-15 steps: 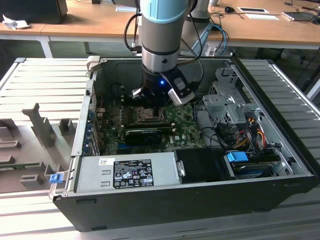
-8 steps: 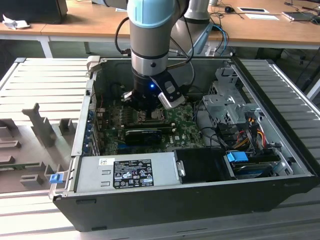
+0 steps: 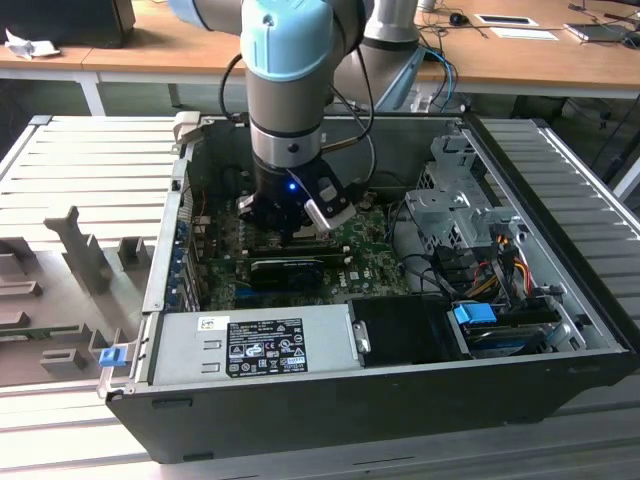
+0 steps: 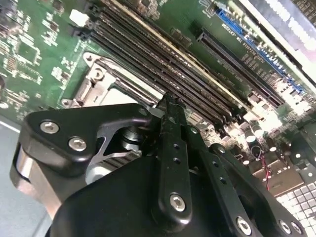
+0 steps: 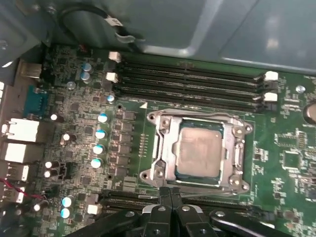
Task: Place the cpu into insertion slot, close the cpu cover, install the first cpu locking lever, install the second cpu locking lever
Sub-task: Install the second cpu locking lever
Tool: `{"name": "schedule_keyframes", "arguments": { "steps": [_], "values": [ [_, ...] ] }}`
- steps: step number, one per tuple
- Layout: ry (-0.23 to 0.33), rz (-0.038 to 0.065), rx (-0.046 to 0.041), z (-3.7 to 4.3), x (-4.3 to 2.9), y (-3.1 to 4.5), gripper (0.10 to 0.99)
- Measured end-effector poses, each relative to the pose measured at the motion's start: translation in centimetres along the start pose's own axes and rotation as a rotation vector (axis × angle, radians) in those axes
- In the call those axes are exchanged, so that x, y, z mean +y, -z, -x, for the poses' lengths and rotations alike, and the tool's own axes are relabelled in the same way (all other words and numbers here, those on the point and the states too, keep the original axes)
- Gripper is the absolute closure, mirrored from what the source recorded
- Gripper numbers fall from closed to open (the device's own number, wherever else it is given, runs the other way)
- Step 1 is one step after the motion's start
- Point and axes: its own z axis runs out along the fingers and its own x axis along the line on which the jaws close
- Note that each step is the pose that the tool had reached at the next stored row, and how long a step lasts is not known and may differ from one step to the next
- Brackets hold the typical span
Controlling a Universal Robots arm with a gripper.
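Four long black memory slots (image 5: 190, 84) run along the far side of the silvery-rimmed square insertion slot (image 5: 163, 148), where the pale silvery-beige cpu (image 5: 199, 149) sits. Just beside its near rim, the black gripper (image 5: 170, 193) has its fingers pressed together, empty.

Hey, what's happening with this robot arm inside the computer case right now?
A robot arm has reached down into an open computer case and is working over the green motherboard. The cpu already sits in the insertion slot, and the cpu cover lies closed around it, its window framing the chip. The end effector, fingers together and holding nothing, sits right at the socket's edge.
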Motion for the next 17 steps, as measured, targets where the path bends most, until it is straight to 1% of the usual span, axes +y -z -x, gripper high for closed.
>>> {"name": "schedule_keyframes", "arguments": {
  "steps": [1, 2, 4, 5, 7, 8, 10, 11, 12, 13, 14, 17],
  "values": [
    [0.006, 0.016, -0.0011, -0.16, -0.12, -0.07, 0.98],
    [0.007, 0.025, -0.0022, -0.36, -0.27, -0.07, 0.98],
    [0.007, 0.03, -0.0028, -0.66, -0.42, -0.09, 0.98],
    [0.007, 0.036, -0.0037, -0.87, -0.49, -0.11, 0.98],
    [0.006, 0.056, -0.0064, -0.97, -0.65, -0.18, 0.98],
    [0.006, 0.071, -0.0085, -1.04, -0.97, -0.27, 0.98],
    [0.005, 0.096, -0.0116, -1.23, -1.56, -0.27, 0.98],
    [0.005, 0.118, -0.0147, -1.34, -1.97, -0.26, 0.98],
    [0.005, 0.137, -0.0178, -1.42, -2.42, -0.23, 0.98],
    [0.005, 0.149, -0.021, -1.58, -2.77, -0.28, 0.98],
    [0.005, 0.153, -0.0223, -1.65, -2.89, -0.35, 0.98],
    [0.005, 0.16, -0.0236, -1.74, -3.0, -0.74, 0.98]
  ]
}}
